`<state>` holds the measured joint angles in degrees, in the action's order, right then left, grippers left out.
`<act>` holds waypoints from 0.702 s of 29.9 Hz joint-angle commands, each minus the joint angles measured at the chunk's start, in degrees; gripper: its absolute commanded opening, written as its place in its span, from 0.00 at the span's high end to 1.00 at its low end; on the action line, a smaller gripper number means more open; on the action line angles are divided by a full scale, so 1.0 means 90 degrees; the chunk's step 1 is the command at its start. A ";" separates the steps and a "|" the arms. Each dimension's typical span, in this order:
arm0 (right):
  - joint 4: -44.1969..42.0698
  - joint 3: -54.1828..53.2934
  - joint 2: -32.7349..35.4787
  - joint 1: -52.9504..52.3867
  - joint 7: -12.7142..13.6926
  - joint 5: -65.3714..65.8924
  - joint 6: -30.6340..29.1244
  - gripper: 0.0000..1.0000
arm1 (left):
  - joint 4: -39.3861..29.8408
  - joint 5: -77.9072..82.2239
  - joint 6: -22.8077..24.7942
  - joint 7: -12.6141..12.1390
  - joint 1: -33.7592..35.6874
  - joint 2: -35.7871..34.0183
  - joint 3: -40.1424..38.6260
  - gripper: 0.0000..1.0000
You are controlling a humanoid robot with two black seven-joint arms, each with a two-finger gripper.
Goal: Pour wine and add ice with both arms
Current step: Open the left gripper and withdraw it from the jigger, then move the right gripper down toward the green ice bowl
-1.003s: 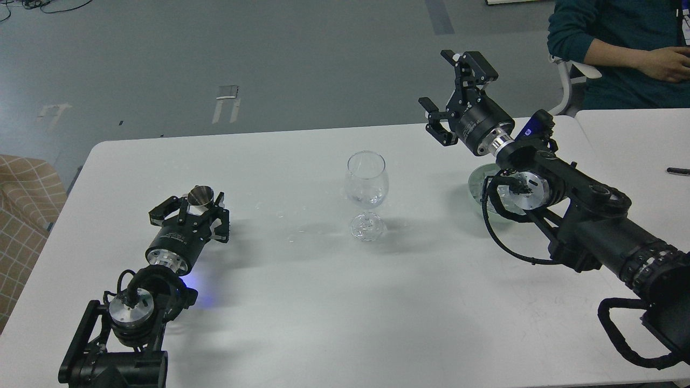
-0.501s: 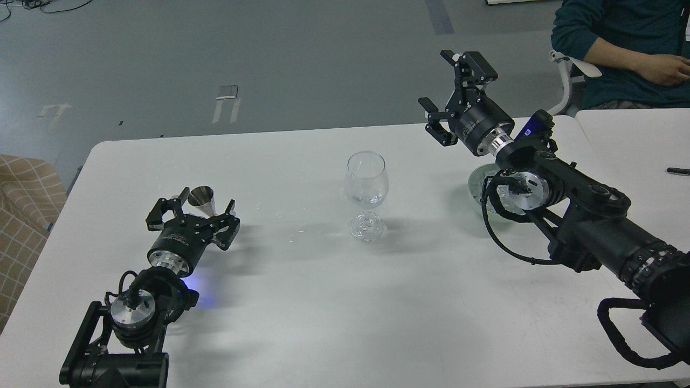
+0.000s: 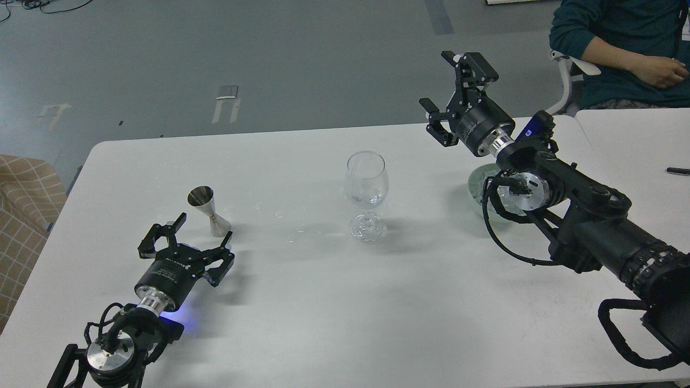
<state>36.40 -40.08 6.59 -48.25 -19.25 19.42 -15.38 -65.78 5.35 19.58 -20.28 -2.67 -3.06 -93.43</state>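
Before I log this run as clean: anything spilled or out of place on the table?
Yes: small clear drops or bits lie scattered on the table left of the wine glass, near the jigger. Both stand upright.

The wine glass (image 3: 366, 186) is standing upright in the middle of the white tabletop (image 3: 323, 302), clear, with some ice (image 3: 368, 199) lying low in its bowl. The steel jigger (image 3: 207, 209) is standing free at the left. More ice (image 3: 481, 185) is sitting in the pale green bowl (image 3: 476, 178) at the right.

The right arm (image 3: 571, 215) hides most of the pale green bowl (image 3: 477, 183), so its ice cannot be made out.
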 commanded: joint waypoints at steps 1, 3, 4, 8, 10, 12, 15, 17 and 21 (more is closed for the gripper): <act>-0.0001 0.0000 0.0010 0.0010 0.0000 0.0000 0.0000 0.00 | -0.0016 -0.0066 0.0090 -0.0003 -0.0114 -0.0187 -0.0106 0.02; 0.0008 0.0000 0.0049 0.0000 0.0000 0.0000 0.0000 0.00 | -0.0006 -0.0067 0.0187 0.0036 -0.0114 -0.0352 -0.0281 0.02; 0.0009 0.0000 0.0068 0.0000 0.0000 0.0000 0.0000 0.00 | 0.0013 -0.0067 0.0217 0.0036 -0.0114 -0.0421 -0.0340 0.02; 0.0184 0.0000 0.0312 0.0000 0.0000 0.0000 -0.0010 0.00 | 0.0140 0.0012 0.0792 0.0046 0.0013 -0.1387 -0.0527 0.02; 0.0321 0.0009 0.0497 0.0000 0.0000 0.0010 -0.0010 0.00 | 0.0267 0.0050 0.0935 0.0085 0.0179 -0.2061 -0.0488 0.02; 0.0428 0.0087 0.0692 -0.0009 0.0000 0.0068 -0.0020 0.00 | 0.0364 0.0196 0.0935 0.0182 0.0412 -0.2587 -0.0517 0.02; 0.0866 0.0399 0.1238 -0.0058 0.0000 0.0418 -0.0010 0.00 | 0.0696 0.0790 0.0935 0.0484 0.0997 -0.3280 -0.0507 0.02; 0.1121 0.0497 0.1512 -0.0068 0.0000 0.0653 0.0000 0.00 | 0.0785 0.1171 0.0935 0.0602 0.1252 -0.3497 -0.0497 0.02; 0.1979 0.0625 0.2594 -0.0078 0.0000 0.1715 0.0233 0.00 | 0.0785 0.2771 0.0935 0.1274 0.1974 -0.3577 -0.0429 0.02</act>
<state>48.88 -35.26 23.22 -48.90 -19.25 28.26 -14.88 -58.64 21.20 28.04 -12.72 11.01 -34.97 -97.75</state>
